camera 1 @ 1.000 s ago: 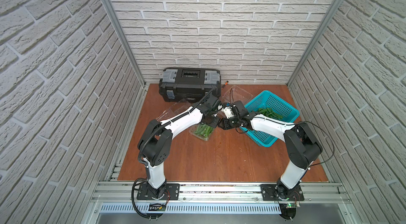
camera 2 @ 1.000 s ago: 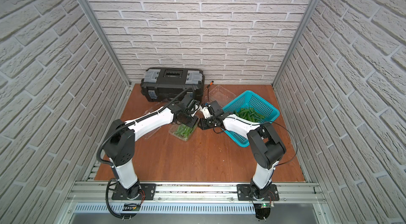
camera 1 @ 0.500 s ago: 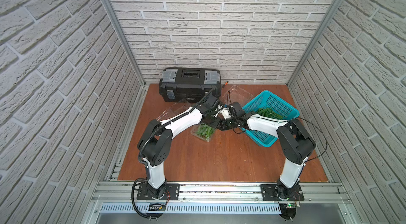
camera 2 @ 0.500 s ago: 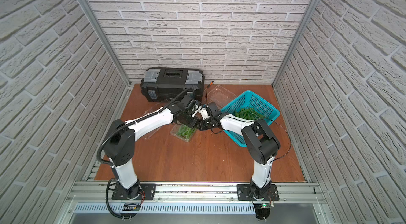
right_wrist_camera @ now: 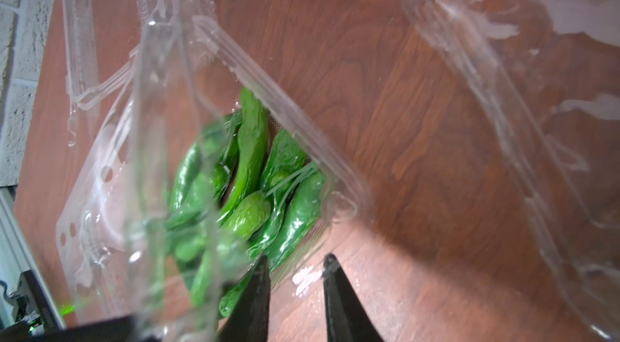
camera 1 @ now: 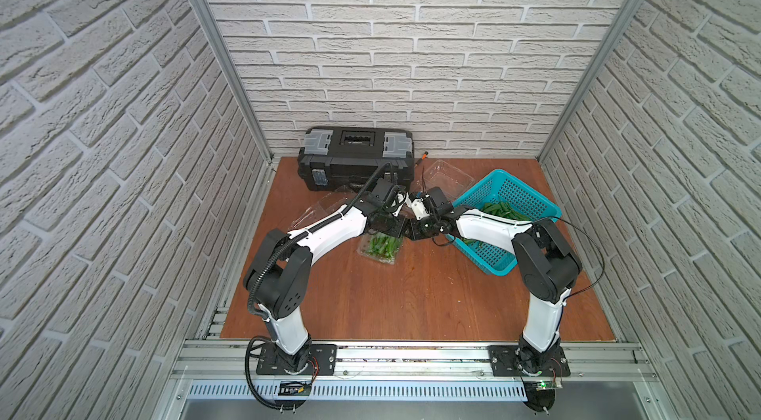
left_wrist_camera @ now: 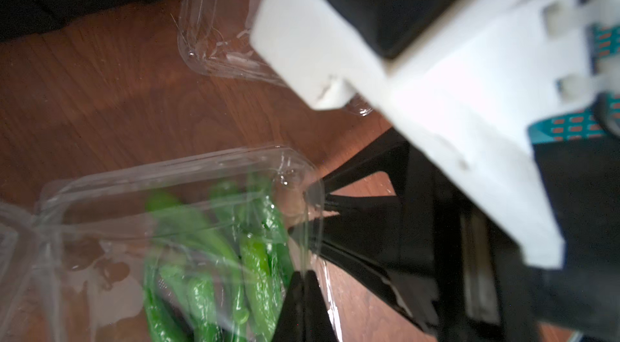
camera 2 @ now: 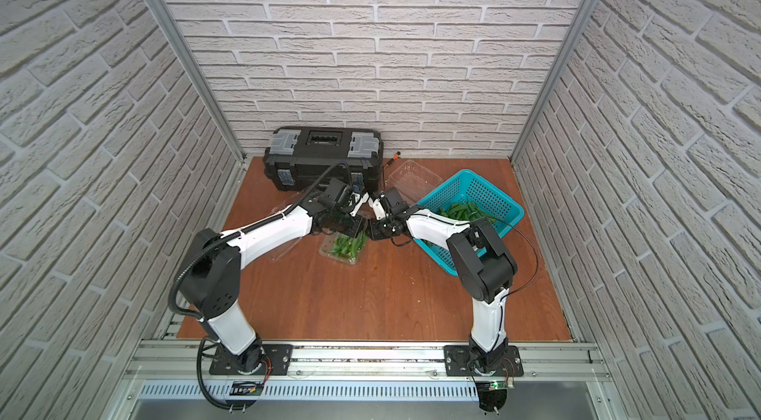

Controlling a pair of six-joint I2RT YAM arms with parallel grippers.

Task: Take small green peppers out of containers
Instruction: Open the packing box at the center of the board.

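The peppers [right_wrist_camera: 248, 172] were seen heaped in a clear container [right_wrist_camera: 295, 119] lying on the tabletop [camera 1: 412, 294] near the basket [camera 1: 527, 195]. Its rim was clenched in the left jaws. The right jaws were parted around the rim's corner, close by.

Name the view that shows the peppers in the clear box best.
The right wrist view: the peppers fill the middle, sharp enough to tell apart inside the box. The left wrist view shows the peppers blurred behind clear plastic. In both top views they are only a small, far green patch.
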